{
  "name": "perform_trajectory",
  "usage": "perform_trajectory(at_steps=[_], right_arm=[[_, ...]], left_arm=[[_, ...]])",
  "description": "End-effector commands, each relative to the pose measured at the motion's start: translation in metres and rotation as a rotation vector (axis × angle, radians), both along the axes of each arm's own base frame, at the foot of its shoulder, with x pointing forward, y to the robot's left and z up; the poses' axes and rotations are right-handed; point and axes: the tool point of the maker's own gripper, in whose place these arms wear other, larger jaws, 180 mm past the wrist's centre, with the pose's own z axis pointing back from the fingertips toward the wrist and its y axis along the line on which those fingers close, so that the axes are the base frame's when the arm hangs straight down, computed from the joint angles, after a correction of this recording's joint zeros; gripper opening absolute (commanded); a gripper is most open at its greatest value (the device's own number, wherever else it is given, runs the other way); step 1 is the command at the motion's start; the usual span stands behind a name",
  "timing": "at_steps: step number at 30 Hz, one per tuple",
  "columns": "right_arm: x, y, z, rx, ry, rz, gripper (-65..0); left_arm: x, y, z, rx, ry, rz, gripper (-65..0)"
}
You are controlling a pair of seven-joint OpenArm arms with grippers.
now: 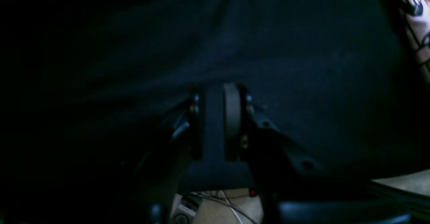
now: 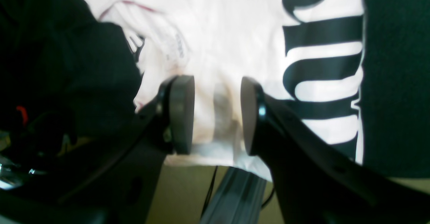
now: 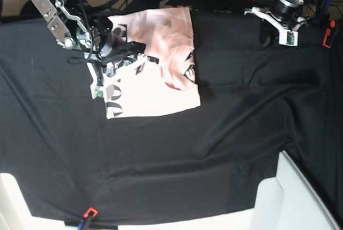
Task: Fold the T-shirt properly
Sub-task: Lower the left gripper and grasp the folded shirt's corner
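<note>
The desk (image 3: 161,176), draped in a black cloth (image 3: 252,106), fills the base view, and the T-shirt (image 3: 161,47) lies flat on its far side, toward that view's left, already gathered into a compact upright rectangle. Its long axis runs from the far edge of the desk toward the near side, with black lettering showing along the outer border. The right hand (image 3: 115,61) is directly over that lettered border, so the shirt spreads away from it toward the middle of the desk; in the right wrist view its jaws stand apart with pink fabric seen between the pads (image 2: 181,115), which grip nothing. The left hand (image 3: 278,29) sits well apart from the shirt, at the far corner on the other side, over bare cloth; its wrist view shows the jaws drawn nearly together on nothing, with only a sliver of shirt at the frame's corner. The right arm is plainly nearer, but any next fold likely starts from the left arm's side.
</note>
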Motion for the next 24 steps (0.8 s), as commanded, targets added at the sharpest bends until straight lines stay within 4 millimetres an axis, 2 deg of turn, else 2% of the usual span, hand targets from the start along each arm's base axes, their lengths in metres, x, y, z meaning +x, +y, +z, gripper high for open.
perform_trajectory(at_steps=[1,3,4,8,10,11,16,20,24], right_arm=[[0.012,-0.013,0.007,-0.016,-0.042,-0.025,-43.8],[0.012,-0.027,0.005,-0.028,-0.035,-0.061,-43.8],[0.013,-0.032,0.005,-0.032,-0.036,-0.079,-43.8],[0.012,-0.047,0.002,-0.044,-0.025,-0.126,-43.8],[0.013,-0.052,0.002,-0.055,-0.028,-0.129,-43.8],[0.013,-0.053,0.002,-0.059,-0.027,-0.124,-43.8],[0.013,-0.056,0.001,-0.066,-0.028,-0.127,-43.8],[0.014,-0.056,0.001,-0.067,-0.028,-0.127,-43.8],[0.014,-0.057,0.001,-0.069,-0.029,-0.128,-43.8]], left_arm=[[0.002,-0.007,0.007,-0.029,-0.031,-0.009,-55.6],[0.005,-0.022,0.010,-0.119,-0.051,-0.002,-49.9],[0.009,-0.022,0.015,-0.158,-0.070,0.005,-45.3],[0.019,-0.046,0.025,-0.354,-0.085,-0.029,-18.1],[0.024,-0.063,0.029,-0.425,-0.077,-0.078,-2.5],[0.030,-0.074,0.031,-0.454,-0.081,-0.104,0.0],[0.040,-0.112,0.031,-0.523,-0.084,-0.166,0.0],[0.040,-0.143,0.035,-0.573,-0.078,-0.226,0.0],[0.036,-0.152,0.031,-0.587,-0.060,-0.244,0.0]])
